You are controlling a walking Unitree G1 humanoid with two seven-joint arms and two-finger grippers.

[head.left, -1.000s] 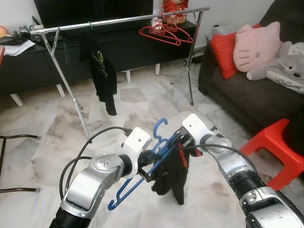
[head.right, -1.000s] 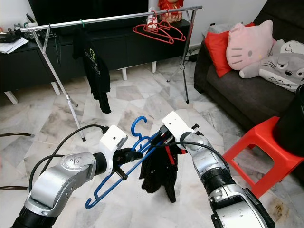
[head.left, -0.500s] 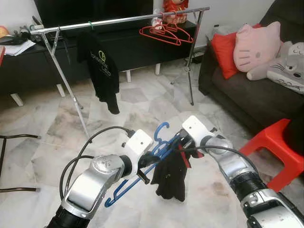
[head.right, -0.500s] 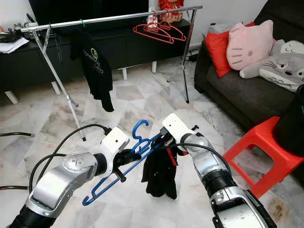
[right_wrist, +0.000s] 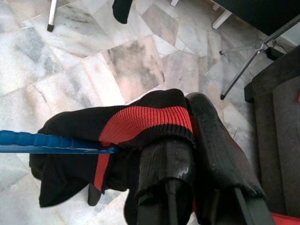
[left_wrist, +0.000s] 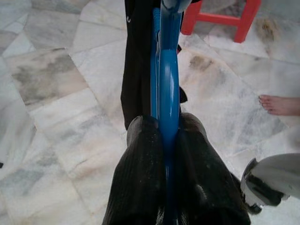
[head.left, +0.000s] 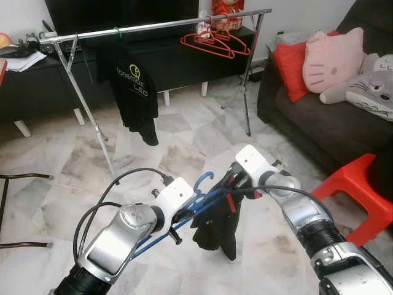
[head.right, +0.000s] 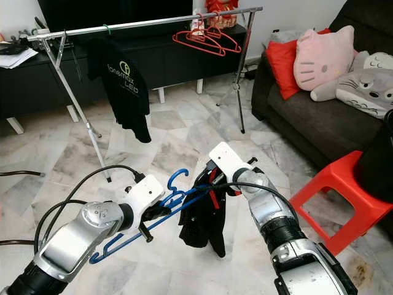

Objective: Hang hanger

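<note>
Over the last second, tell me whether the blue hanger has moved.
Yes. The blue hanger, clamped in the left gripper, has tipped flatter: its hook sits lower against the floor tiles, its low end nearer the left arm.

You get bright, even room light — soft shadows | head views sharp | wrist views blur up close.

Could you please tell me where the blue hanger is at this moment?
The blue hanger is low in the eye views, in front of the robot, clamped by the left gripper, with the black garment held by the right gripper at its far end.
</note>
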